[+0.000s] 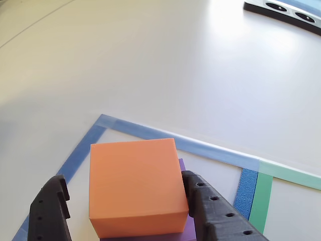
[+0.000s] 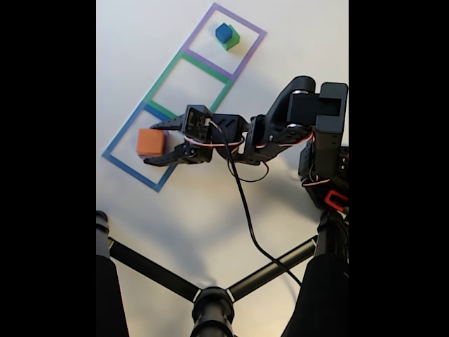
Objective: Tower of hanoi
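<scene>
Cube (image 1: 135, 183), orange, sits off-centre atop a purple block (image 1: 186, 232) in the blue frame (image 2: 126, 163); tool (image 1: 125, 211) spread around it, not touching.

On my feed I see a white table (image 2: 210, 203), a black tripod stand (image 2: 210, 298) at the bottom, and a dark device (image 1: 286, 11) top right.
</scene>
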Controlling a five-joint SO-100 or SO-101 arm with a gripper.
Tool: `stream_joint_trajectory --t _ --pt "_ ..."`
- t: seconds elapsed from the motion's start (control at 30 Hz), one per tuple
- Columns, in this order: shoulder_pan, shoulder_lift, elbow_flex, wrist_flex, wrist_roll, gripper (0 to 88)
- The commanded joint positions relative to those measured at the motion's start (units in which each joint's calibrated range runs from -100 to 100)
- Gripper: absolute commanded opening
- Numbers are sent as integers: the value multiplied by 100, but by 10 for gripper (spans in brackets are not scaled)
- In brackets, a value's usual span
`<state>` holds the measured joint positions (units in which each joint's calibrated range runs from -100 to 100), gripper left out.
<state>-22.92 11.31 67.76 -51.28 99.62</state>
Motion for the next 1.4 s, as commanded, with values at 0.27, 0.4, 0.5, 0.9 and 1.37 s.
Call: stream_joint_trajectory --t 0.27,0.4,0.5,0.9,1.37 --pt "54 -834 -74 146 38 327" --pt "0 -1547 -29 761 38 327" --pt "-38 -2212 -74 1417 38 324" --pt "595 -5746 -1401 7689 38 0" --pt "2654 -5714 -6108 13824 38 0"
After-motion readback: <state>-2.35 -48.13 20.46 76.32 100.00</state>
